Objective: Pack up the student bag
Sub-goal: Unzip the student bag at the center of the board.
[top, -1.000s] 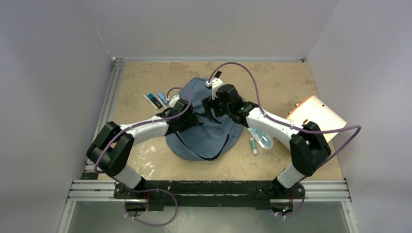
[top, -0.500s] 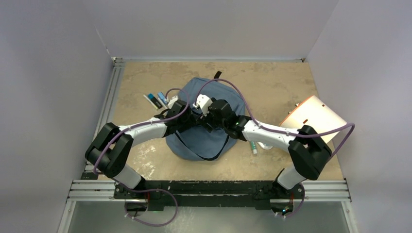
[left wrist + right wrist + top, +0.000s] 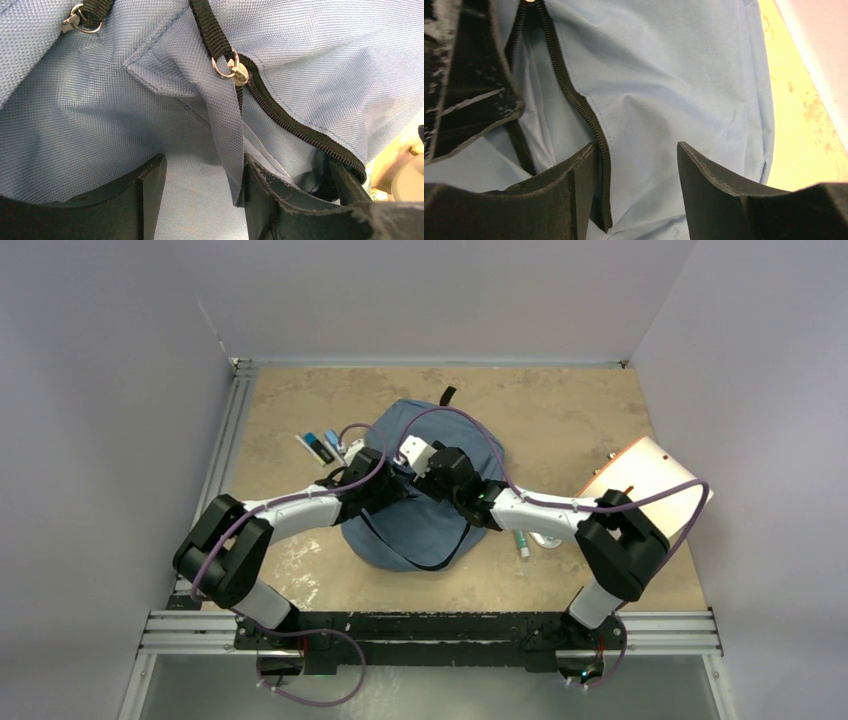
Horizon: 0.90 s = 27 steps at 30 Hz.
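While both of my arms are stretched forward and bent inward, their wrists meet over the student bag, which lies slate-blue in the middle of the table with a black strap looping across its near side. My left gripper sits low over the fabric with its fingers apart. A loose fold of blue cloth hangs between them and touches the finger on the right of that view, but nothing is clamped. Just above it a silver zipper pull hangs from a black tab, and the black zipper runs open toward the right, with pale lining showing behind it. My right gripper is spread as well, straddling a ridge of cloth, with a line of zipper teeth running against its left finger. What lies inside the bag I cannot tell. A beige folder lies to the right of the bag and a few pens lie to its left.
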Motion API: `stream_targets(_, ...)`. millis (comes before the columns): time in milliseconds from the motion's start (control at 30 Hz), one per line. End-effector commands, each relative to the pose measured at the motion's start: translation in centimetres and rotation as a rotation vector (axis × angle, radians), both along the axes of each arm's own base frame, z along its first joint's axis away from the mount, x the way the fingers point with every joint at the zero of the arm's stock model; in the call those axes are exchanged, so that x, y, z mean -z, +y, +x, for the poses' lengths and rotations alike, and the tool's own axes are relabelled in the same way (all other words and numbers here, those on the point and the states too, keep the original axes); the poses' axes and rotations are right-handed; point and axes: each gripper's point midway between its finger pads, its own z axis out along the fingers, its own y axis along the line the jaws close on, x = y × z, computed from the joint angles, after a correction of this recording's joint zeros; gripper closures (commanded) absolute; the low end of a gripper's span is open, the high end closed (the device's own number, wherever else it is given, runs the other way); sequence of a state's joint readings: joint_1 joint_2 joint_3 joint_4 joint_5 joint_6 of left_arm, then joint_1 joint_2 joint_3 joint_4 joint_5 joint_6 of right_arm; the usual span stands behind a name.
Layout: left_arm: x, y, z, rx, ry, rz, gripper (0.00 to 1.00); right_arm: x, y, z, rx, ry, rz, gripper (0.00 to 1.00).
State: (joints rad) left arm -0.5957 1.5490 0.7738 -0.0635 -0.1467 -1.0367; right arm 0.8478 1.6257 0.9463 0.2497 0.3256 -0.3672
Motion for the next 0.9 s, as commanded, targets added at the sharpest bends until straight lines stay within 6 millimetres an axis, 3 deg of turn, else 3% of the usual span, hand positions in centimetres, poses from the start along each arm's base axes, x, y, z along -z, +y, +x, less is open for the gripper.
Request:
stream_targets(0,2.5,2.0,-2.7,0.003,0.110,0.069,0.47,-2.6,0.1,2.2,0.055,-0.134,0.047,0.41)
stream_targets(333,2.1,1.8,-3.1,0.005,0.111,0.049,0.48,-4.2,1.3,3.1,0.053,-0.201,0.124,0.53)
stream_targets(533,1.7,1.6,-3.2,0.010,0.109,0.029,0.48,-3.2,1.9,2.9,0.050,-0.150,0.139,0.78)
stream_targets(667,0.3,1.3,-2.9,0.028,0.074,0.008,0.47,-3.4,2.0,2.4,0.063,-0.115,0.196,1.00)
stream_targets(867,-2.5,1.3,-2.4,0.031,0.018,-0.006,0.44,-5.2,2.4,1.6,0.080,-0.086,0.319,1.00)
